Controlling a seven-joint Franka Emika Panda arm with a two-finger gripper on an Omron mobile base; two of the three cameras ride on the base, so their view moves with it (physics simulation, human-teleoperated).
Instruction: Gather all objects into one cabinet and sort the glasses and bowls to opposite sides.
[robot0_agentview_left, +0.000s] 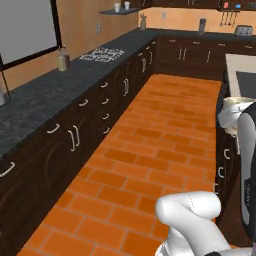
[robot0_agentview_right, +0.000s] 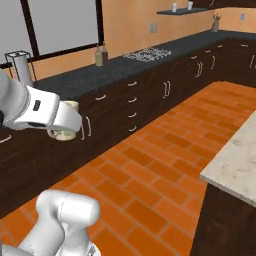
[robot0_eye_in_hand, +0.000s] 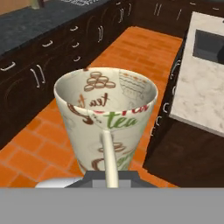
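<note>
In the left base view the cream cup (robot0_agentview_left: 235, 104) sits at the end of the arm, above the orange brick floor (robot0_agentview_left: 165, 130), beside the pale stone counter (robot0_agentview_left: 239, 64).

In the right base view it hangs by the dark cabinet fronts (robot0_agentview_right: 150, 95).

In the hand view the gripper (robot0_eye_in_hand: 108, 168) is clamped on the cup's handle; the tapered, printed cup opens towards the camera.

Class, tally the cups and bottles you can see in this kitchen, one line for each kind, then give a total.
Cups: 3 (cream cup; two white shelf cups)
Bottles: 2 (two counter bottles)
Total: 5
</note>
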